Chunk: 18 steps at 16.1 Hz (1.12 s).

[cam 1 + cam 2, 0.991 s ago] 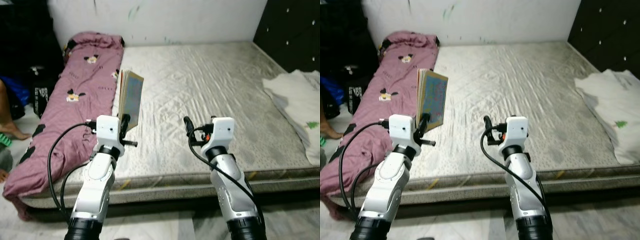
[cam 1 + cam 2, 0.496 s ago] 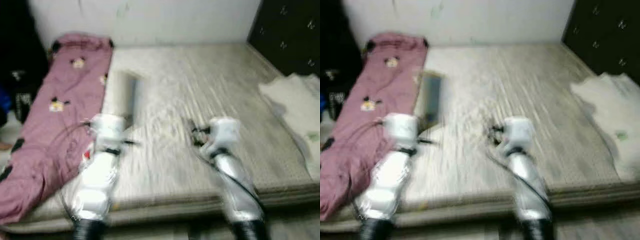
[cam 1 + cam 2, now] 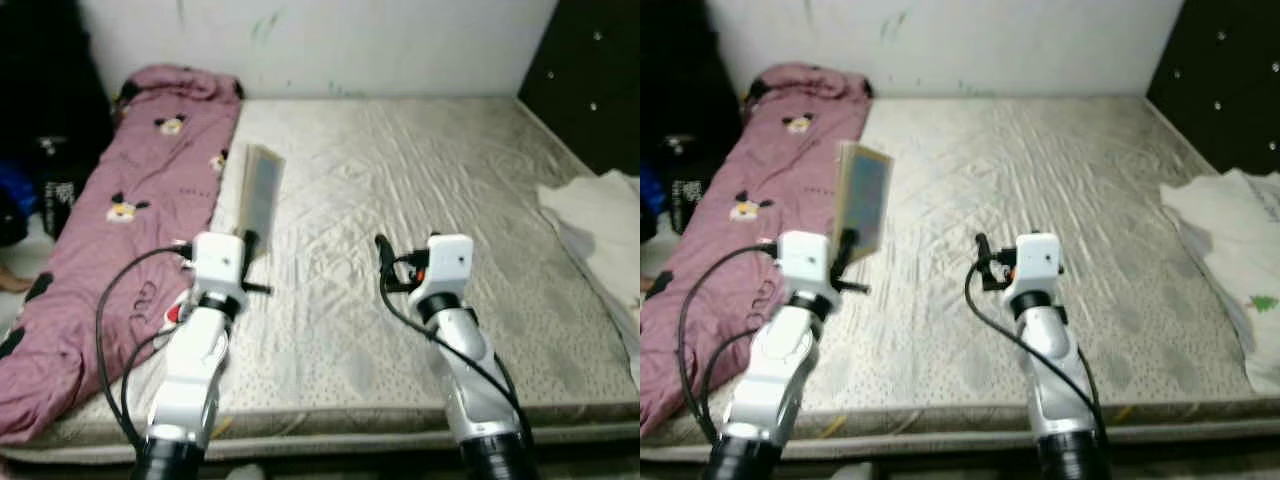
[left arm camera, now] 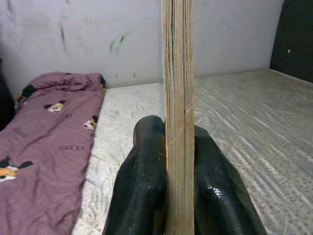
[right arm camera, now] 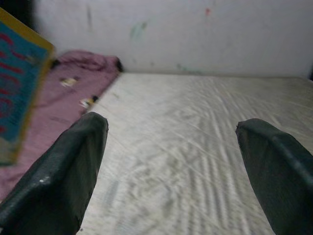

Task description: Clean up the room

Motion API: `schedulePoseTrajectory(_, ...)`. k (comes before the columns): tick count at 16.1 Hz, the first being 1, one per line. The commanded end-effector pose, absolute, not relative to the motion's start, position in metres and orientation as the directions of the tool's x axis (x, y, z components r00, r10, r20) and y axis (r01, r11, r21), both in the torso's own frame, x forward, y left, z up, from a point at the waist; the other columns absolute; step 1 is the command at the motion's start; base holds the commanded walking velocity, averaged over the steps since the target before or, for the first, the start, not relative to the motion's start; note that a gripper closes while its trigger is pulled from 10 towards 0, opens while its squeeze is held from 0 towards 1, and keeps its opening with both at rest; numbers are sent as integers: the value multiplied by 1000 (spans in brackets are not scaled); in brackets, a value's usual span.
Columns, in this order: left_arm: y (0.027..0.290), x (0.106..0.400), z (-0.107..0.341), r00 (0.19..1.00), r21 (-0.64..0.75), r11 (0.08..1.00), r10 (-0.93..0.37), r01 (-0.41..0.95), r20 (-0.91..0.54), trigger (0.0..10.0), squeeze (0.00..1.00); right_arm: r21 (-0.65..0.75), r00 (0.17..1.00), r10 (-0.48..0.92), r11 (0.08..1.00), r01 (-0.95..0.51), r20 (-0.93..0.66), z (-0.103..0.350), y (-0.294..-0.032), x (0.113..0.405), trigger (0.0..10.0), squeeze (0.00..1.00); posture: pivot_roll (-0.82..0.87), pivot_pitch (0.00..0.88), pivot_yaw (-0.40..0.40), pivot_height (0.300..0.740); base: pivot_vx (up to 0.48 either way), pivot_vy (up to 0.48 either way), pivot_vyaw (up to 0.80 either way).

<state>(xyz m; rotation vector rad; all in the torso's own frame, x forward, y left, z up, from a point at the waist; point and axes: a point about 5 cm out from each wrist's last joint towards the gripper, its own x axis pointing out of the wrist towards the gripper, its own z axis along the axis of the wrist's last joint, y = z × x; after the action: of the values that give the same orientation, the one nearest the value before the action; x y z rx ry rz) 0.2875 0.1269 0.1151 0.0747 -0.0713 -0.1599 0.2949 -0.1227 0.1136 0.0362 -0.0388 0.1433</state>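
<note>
Bedroom, seen from the foot of a bare mattress (image 3: 400, 230) that lies against a white wall (image 3: 380, 40).

Left gripper (image 4: 166, 161): raised over the near left part of the mattress, jaws pinching a book (image 3: 258, 190) by its lower edge. The wrist view shows the two black fingers (image 4: 142, 186) pressed against either side of the book's page edges. The book stands upright, its blue cover with a yellow border facing toward the robot's right, above the mattress and just beside the blanket.

Right gripper (image 5: 171, 161): raised over the near middle of the mattress, level with the left one and well apart from it, jaws spread wide and holding nothing. Its fingers (image 5: 58, 166) frame bare mattress, with the book's cover at the edge of that view.

Pink blanket (image 3: 120, 230): printed with cartoon figures, lies in a long heap along the left edge of the mattress, from the wall to the near corner.

White cloth (image 3: 1230, 240): crumpled at the right edge of the mattress, below a dark padded panel (image 3: 600, 70).

Dark bags (image 3: 50, 130): piled left of the bed, beside the blanket; details cannot be made out.
</note>
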Motion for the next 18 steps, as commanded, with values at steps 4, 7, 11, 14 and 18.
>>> schedulePoseTrajectory(4,131,288,123,983,79,986,-154,147,96,10000,0,34,988,147,988,-148,39,112,-120,296,10000,0,35,0,20,740,0,0,0)
schedulePoseTrajectory(7,128,290,124,981,81,984,-166,158,103,10000,0,47,988,149,987,-151,41,112,-119,296,10000,0,37,0,20,740,0,-251,148)
schedulePoseTrajectory(11,129,290,125,982,73,986,-159,152,106,10000,0,58,989,144,988,-146,40,112,-120,297,10000,0,37,0,19,740,0,-261,0)
schedulePoseTrajectory(14,131,289,126,982,75,986,-154,146,109,10000,0,52,989,130,990,-134,65,117,-123,298,10000,0,36,0,19,740,0,-254,0)
schedulePoseTrajectory(18,151,282,126,990,86,992,-96,87,101,10000,0,19,991,88,996,-91,99,125,-138,295,10000,0,42,0,17,740,0,-254,0)
